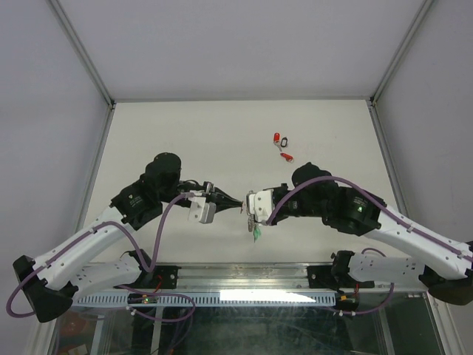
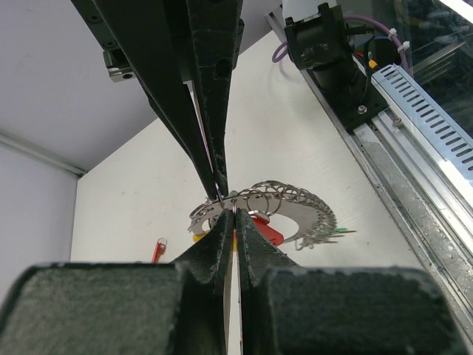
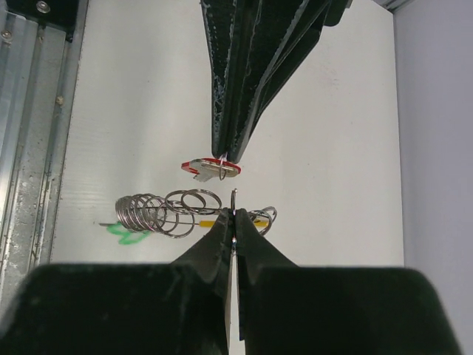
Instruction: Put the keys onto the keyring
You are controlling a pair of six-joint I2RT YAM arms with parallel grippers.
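Closest to the arm bases, the keyring (image 3: 159, 211) trails from the pincer tips back toward the aluminium rail (image 3: 29, 148) at the near edge of the counter (image 1: 185, 133). Its long axis runs near to far. It looks like a loose string of overlapping silvery wire loops, with a short yellow arc (image 3: 209, 221) showing behind them, and a green tag (image 3: 124, 233) at the nearest end; whether that tag is already threaded on I cannot tell. The right pincer (image 3: 233, 218) is pressed together on the farthest loop, which stands edge-on and upright between its fingers. Just left of and a little above that loop, with a thin gap between them, the left pincer (image 2: 234, 216) is also pressed together. It pinches the fine wire ring of a red-tagged key (image 3: 211, 168), which hangs flat and roughly level under its tips. So the two arms meet tip to tip over the middle of the counter. The key sits on the left side of the held loop, and the left arm is the one best placed to bring it in. My reading is that the next move depends on lining up the key's small ring with the loop's split. Farther off, well apart from both pincers, the loose keys (image 1: 281, 140) lie on the counter with red and dark tags.
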